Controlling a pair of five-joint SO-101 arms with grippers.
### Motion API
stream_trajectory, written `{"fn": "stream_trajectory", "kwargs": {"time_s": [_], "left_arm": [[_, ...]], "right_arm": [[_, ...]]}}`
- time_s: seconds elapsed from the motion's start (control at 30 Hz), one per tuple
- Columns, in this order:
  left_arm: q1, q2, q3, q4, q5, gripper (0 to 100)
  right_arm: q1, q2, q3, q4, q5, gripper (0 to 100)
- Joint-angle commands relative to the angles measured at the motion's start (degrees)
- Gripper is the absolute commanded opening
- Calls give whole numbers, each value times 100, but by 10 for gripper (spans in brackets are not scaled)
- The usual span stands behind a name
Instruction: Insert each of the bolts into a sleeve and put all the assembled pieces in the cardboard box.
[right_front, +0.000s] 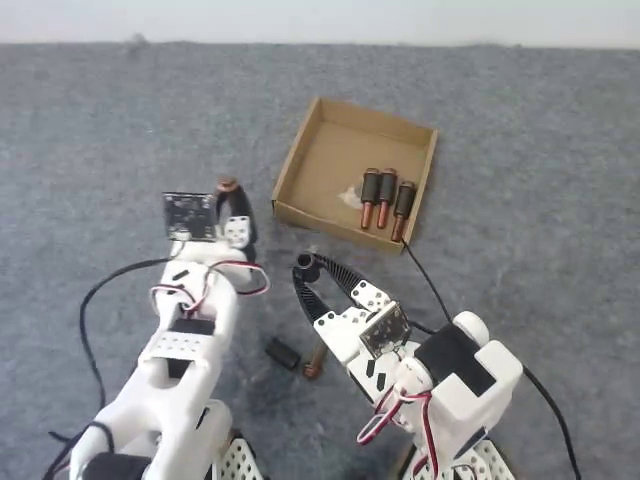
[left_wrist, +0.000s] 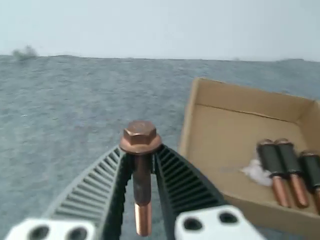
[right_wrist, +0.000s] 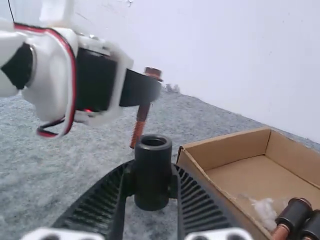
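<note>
Left end effector (left_wrist: 141, 155) pinches a copper bolt (left_wrist: 141, 140) below its head; right end effector (right_wrist: 151, 172) clamps a black sleeve (right_wrist: 152, 150).

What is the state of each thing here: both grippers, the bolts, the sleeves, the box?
held bolt: upright, head up, not in a sleeve
left gripper: shut on the held bolt
held sleeve: upright, opening up, empty
right gripper: shut on the held sleeve
cardboard box: open, three assembled pieces inside
loose sleeve: lying down, no bolt in it
loose bolt: lying beside the loose sleeve, not inserted
</note>
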Motion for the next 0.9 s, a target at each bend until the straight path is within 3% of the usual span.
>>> {"fn": "stream_trajectory", "kwargs": {"time_s": [0.0,0.1,0.33,0.6,0.87], "left_arm": [[316,-598,-303,-167,0,12],[404,-949,-295,9,0,12],[466,-1890,-655,1644,18,12],[1090,-2769,-1138,3393,976,12],[1248,-3279,-1121,3895,1020,12]], "right_arm": [[75,-57,132,-145,-79,6],[75,-57,132,-136,-79,6],[57,-48,132,-136,-88,6],[-57,-48,132,4,-88,6],[-154,-48,114,136,-97,6]]}}
